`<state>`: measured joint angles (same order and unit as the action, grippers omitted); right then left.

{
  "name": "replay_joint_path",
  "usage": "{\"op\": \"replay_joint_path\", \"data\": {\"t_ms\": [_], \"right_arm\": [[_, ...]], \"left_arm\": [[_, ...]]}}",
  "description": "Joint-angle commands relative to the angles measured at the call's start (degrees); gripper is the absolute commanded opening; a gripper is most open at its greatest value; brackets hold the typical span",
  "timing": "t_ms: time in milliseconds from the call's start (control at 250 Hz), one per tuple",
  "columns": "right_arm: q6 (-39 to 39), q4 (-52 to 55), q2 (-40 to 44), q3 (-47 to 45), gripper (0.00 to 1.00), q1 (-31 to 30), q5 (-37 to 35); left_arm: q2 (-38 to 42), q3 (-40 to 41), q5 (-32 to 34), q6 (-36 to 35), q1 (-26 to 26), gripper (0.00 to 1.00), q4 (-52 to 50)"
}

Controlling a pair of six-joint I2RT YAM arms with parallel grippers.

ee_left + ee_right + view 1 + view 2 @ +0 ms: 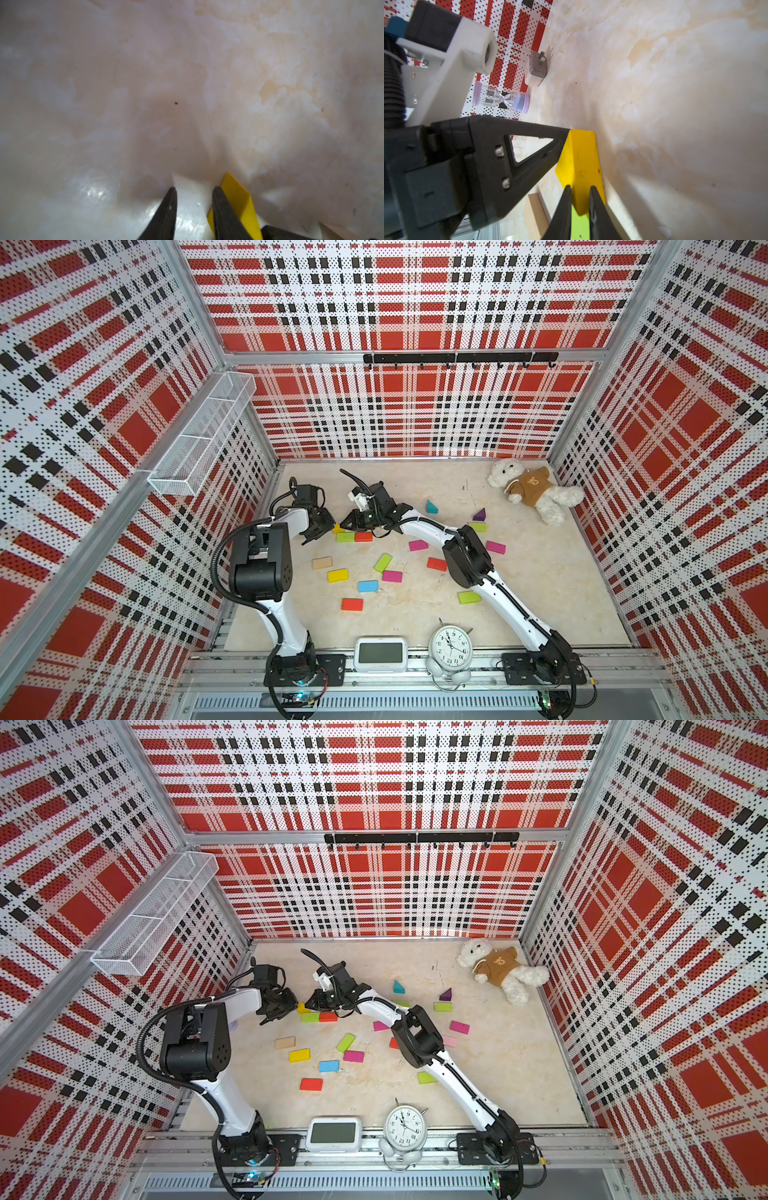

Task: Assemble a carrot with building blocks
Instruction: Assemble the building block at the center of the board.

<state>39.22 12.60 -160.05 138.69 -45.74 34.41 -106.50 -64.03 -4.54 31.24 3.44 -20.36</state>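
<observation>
The yellow wedge (579, 162) lies on the worktop (187, 83) at the lime brick's (345, 536) end. My left fingers (220, 199) stand slightly spread and empty, 1 outer face against the wedge. My right fingers (593, 199) are almost pressed together over its near corner; whether they pinch it I cannot tell. I should nudge slowly, so it seats square without shoving the brick.

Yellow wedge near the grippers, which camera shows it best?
Right wrist view: the yellow wedge sits large mid-frame, faces and edges clear. Left wrist shows a sliver; in both top views it's a speck.
</observation>
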Motion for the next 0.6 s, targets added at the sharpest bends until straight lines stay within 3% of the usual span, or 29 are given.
{"op": "replay_joint_path", "data": {"t_ms": [0, 596], "right_arm": [[0.0, -1.7, 0.7, -1.2, 0.17, -0.5, -0.1], [-0.6, -2.6, 4.2, -4.3, 0.17, -0.8, -0.4]], "left_arm": [[0.1, -0.8, -0.1, 0.0, -0.2, 0.33, -0.1], [0.2, -0.5, -0.6, 0.3, -0.5, 0.33, 0.3]]}}
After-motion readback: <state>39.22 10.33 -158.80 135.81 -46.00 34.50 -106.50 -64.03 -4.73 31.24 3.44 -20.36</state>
